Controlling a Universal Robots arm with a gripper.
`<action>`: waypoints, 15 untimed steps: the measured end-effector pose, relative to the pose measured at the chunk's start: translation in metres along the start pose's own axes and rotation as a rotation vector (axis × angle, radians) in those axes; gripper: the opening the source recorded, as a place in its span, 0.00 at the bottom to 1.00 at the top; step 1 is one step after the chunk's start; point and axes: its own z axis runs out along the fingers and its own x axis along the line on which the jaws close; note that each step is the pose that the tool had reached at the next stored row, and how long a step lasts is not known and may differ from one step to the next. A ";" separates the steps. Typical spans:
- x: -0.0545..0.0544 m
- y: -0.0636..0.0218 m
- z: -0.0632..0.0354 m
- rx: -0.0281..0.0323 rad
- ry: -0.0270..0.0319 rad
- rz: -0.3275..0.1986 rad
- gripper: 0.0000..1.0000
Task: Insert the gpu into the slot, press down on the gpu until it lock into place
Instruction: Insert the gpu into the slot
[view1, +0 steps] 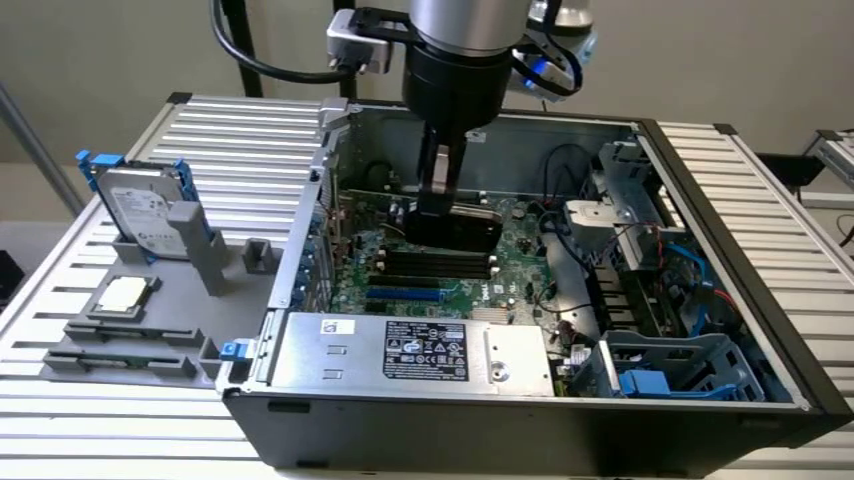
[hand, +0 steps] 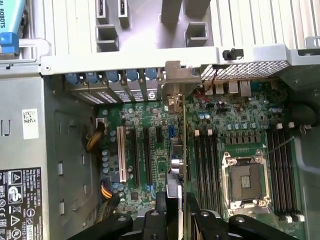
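My gripper (view1: 447, 212) reaches down into the open computer case and is shut on the gpu (view1: 462, 230), a flat black card hanging above the green motherboard (view1: 514, 285). The bright-blue slot (view1: 403, 295) lies on the board in front of the black memory slots (view1: 430, 263), lower in the exterior view than the card. In the wrist view my gripper (hand: 176, 202) clamps the gpu (hand: 174, 186) edge-wise. The card runs towards the case's rear openings, and a sliver of the blue slot (hand: 171, 131) peeks out beside it. Whether the card touches the slot I cannot tell.
A grey power supply (view1: 414, 350) fills the case's front. Cables and a drive cage (view1: 667, 365) crowd the exterior view's right side. A hard drive (view1: 140, 215) stands in a holder outside, on the exterior view's left. A white slot (hand: 120, 152) and the CPU socket (hand: 247, 180) flank the card.
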 end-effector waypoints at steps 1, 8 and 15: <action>0.000 0.0013 0.0019 0.0010 0.0000 0.000 0.26; 0.001 0.0015 0.0146 0.0028 -0.0007 -0.010 0.26; 0.002 0.0026 0.0274 0.0035 -0.0020 -0.019 0.26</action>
